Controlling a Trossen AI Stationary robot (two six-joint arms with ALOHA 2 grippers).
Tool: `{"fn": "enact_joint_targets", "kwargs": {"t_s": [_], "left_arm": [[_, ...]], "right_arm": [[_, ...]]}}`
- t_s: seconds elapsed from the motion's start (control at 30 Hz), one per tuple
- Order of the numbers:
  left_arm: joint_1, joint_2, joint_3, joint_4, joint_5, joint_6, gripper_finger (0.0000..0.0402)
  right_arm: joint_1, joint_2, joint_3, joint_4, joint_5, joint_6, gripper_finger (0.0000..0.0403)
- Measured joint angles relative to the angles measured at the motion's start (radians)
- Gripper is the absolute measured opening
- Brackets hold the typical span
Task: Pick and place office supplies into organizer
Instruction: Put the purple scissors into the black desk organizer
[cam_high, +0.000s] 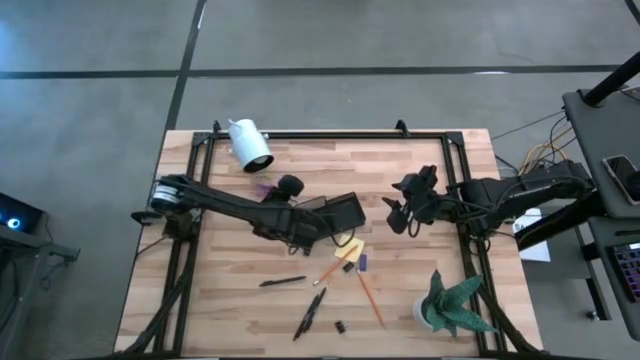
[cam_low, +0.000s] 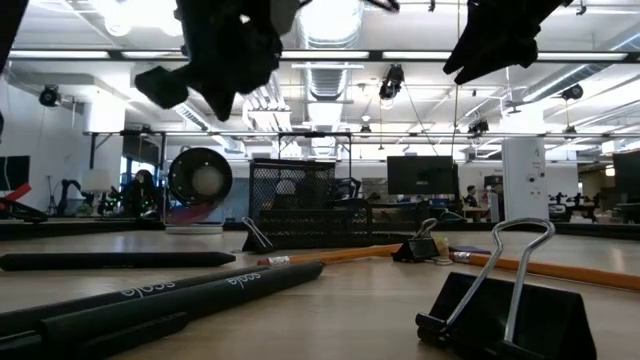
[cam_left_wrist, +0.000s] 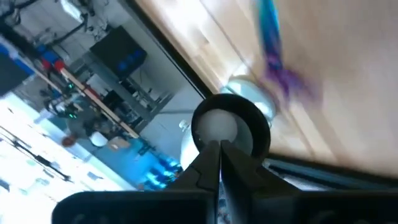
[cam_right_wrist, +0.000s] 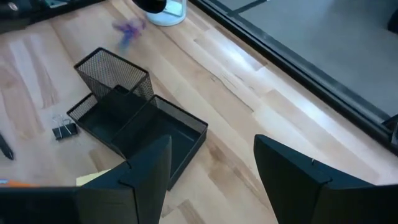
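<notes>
The organizer (cam_high: 340, 210) (cam_right_wrist: 137, 121), a dark mesh box, stands at mid-table. My left gripper (cam_high: 278, 188) (cam_left_wrist: 219, 165) hangs shut to its left, pointing at the white desk lamp, with nothing between its fingers. The purple scissors (cam_high: 265, 188) (cam_left_wrist: 277, 62) show as a blur beside its tips. My right gripper (cam_high: 400, 215) (cam_right_wrist: 211, 152) hovers open to the organizer's right. The yellow sticky-note pad (cam_high: 349, 248), orange pencils (cam_high: 370, 298), black pens (cam_high: 283, 281) and a binder clip (cam_high: 340, 326) lie on the table near the front.
The white desk lamp stands at the far left inside the black frame rails (cam_high: 330, 133). A green plant (cam_high: 450, 305) stands at the near right corner. A second binder clip (cam_right_wrist: 64, 130) lies beside the organizer.
</notes>
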Motion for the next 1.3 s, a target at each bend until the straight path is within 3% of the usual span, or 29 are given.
{"fn": "enact_joint_targets", "kwargs": {"t_s": [0.1, 0.3, 0.47, 0.7, 0.8, 1.03, 1.17, 1.23, 1.3], "left_arm": [[0.000, -0.053, 0.033, 0.000, 0.057, -0.102, 0.0002], [0.046, -0.252, 0.050, 0.006, 0.440, -0.492, 0.0001], [0.046, -0.396, -0.012, 0.035, 0.467, -0.611, 0.0024], [0.048, -0.421, -0.174, 0.055, 0.484, -0.582, 0.0141], [0.072, -0.427, -0.275, 0.121, 0.508, -0.650, 0.0169], [0.266, -0.543, -0.494, 0.346, 0.710, -0.944, 0.0154], [0.409, -0.629, -0.559, 0.403, 0.718, -1.158, 0.0138], [0.457, -0.661, -0.578, 0.468, 0.718, -1.117, 0.0135], [0.465, -0.682, -0.592, 0.578, 0.727, -0.886, 0.0134]], "right_arm": [[0.000, 0.000, 0.000, 0.001, -0.004, 0.044, 0.0221], [-0.015, 0.000, 0.000, 0.002, -0.169, 0.137, 0.0221], [-0.018, 0.005, 0.000, 0.004, -0.202, 0.115, 0.0221], [-0.018, 0.010, 0.000, 0.004, -0.194, 0.005, 0.0221], [-0.018, 0.010, 0.000, 0.000, -0.229, 0.019, 0.0221], [-0.023, 0.009, 0.000, -0.003, -0.321, 0.069, 0.0221], [-0.047, 0.008, 0.000, -0.003, -0.339, 0.072, 0.0221], [-0.064, 0.010, 0.000, -0.003, -0.342, 0.064, 0.0221], [-0.081, 0.010, 0.000, -0.003, -0.343, 0.037, 0.0221]]}}
